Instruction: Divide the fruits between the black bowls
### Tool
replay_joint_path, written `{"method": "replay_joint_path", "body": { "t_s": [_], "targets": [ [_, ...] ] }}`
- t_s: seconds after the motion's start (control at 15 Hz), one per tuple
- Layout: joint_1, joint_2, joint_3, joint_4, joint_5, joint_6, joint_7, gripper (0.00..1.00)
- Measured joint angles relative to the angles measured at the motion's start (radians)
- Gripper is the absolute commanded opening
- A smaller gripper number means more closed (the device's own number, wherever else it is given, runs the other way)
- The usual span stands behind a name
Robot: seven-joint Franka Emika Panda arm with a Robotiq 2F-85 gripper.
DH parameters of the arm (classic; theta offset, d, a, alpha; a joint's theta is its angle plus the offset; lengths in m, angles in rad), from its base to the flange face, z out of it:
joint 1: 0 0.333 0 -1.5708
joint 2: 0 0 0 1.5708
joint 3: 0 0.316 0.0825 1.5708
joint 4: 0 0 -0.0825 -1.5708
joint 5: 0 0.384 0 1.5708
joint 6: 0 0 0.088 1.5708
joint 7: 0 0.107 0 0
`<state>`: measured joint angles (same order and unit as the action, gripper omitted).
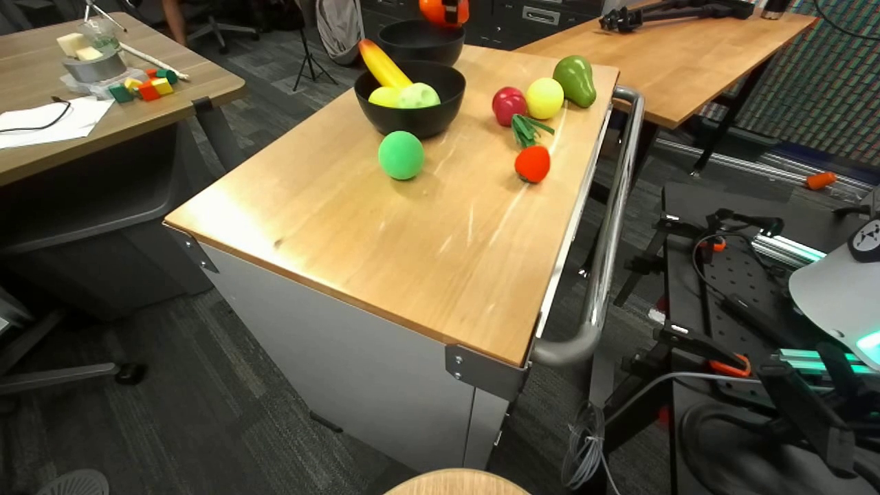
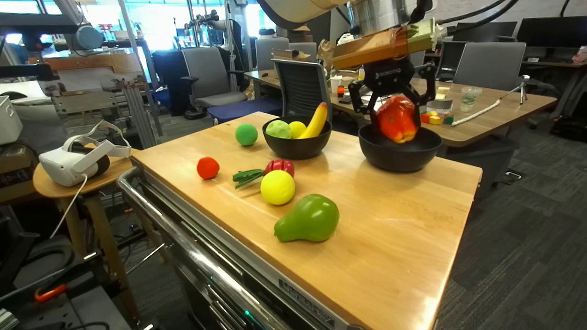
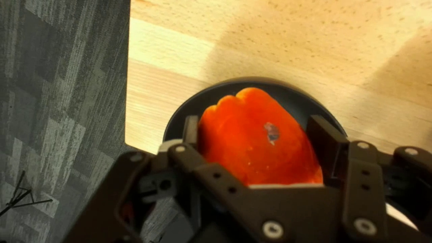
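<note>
The gripper (image 2: 396, 120) is clamped on a red pepper (image 3: 249, 145), its fingers (image 3: 191, 130) on either side, and holds it at the mouth of a black bowl (image 2: 399, 158). Gripping the flanks leaves the pepper's lobed end free and pointing down, probably so it can drop in first. The pepper does not touch the bowl's floor. The second bowl (image 2: 297, 150) holds a banana (image 2: 315, 123), a yellow fruit (image 2: 297, 128) and a pale apple (image 2: 278, 129); this likely explains why the pepper is meant for a different bowl, to keep the shares even. The banana leans up past the rim, seemingly too long to lie flat. A green ball (image 2: 246, 134), a red tomato (image 2: 208, 167), a radish (image 2: 280, 166), a yellow apple (image 2: 278, 188) and a green pear (image 2: 311, 218) lie loose on the table (image 2: 394, 224), presumably awaiting their share-out.
</note>
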<state>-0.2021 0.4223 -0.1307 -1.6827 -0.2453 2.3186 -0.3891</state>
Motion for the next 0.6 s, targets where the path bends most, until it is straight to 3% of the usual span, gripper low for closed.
{"method": "replay_joint_path", "body": {
  "t_s": [0.13,0.33,0.6],
  "targets": [
    [0.004,0.003,0.0,0.002,-0.003,0.015,0.021,0.94],
    [0.011,0.005,0.0,0.003,-0.008,0.018,0.044,1.0],
    [0.015,0.007,0.0,0.003,-0.007,0.012,0.065,1.0]
  ]
}}
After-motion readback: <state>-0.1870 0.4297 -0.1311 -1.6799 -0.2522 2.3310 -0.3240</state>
